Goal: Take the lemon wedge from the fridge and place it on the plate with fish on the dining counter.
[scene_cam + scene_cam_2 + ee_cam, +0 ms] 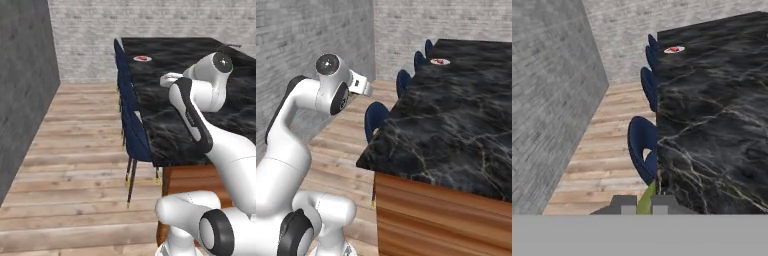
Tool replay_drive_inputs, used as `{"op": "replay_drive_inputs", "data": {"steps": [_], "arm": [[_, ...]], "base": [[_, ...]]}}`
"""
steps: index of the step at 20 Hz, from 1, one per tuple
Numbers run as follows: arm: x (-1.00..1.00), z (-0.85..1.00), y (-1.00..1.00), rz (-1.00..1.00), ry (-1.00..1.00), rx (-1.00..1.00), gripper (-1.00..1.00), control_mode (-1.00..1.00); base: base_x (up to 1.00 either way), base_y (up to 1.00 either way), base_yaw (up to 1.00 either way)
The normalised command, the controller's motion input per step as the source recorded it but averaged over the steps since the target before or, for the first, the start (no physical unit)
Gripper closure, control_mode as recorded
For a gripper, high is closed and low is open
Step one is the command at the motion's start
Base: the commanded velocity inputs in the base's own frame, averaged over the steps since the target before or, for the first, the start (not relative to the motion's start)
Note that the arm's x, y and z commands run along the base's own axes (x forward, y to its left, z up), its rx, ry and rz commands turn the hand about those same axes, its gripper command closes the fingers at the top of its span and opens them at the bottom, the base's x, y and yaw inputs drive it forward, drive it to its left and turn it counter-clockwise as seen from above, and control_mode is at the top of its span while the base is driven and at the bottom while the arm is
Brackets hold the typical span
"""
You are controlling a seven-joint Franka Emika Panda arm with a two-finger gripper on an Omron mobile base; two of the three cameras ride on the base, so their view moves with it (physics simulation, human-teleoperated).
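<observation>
Lemon wedge: the tiny yellowish-green wedge-shaped piece (646, 200) sat pinched between the two small dark fingertips at the bottom of the hand view, beside the near corner of the counter.
Step in hand: carrying, by my reading; the wedge was out of the fridge and on its way to the plate, with the placing not yet done.
Dining counter: the long black marble-look countertop with faint white veins (190, 100) on its wood base was the landmark; it ran away from the robot toward the far brick wall.
Room: a pale grey brick wall (85, 35) closed the far end beyond the counter, a dark grey wall (22, 90) stood well apart from the counter's stool side, and light wood plank flooring (75, 165) lay between them.
Stools: navy blue stools (135, 135) lined the counter's long edge, tucked against it.
Arm: the white arm with dark joints rose at the counter's near end.
Plate with fish: the small round white plate bearing a red-orange fish (142, 58) lay on the counter near its far end, close to the stool-side edge.
Gripper: the two-finger gripper (644, 205) was clenched on the wedge.
Next move: it likely called for travelling along the counter, then reaching over the plate and lowering before letting go.
</observation>
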Motion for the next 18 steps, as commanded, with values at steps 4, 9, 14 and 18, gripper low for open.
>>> {"op": "replay_drive_inputs", "data": {"steps": [4, 9, 14, 18], "arm": [[0.00, 0.00, 0.00, 0.00, 0.00, 0.00, 1.00, 1.00], [0.00, 0.00, 0.00, 0.00, 0.00, 0.00, 1.00, 1.00], [0.00, 0.00, 0.00, 0.00, 0.00, 0.00, 1.00, 1.00], [0.00, 0.00, 0.00, 0.00, 0.00, 0.00, 1.00, 1.00]], "base": [[0.81, 1.00, -0.02], [1.00, 1.00, -0.22], [1.00, 1.00, -0.41], [1.00, 1.00, -0.44]]}}
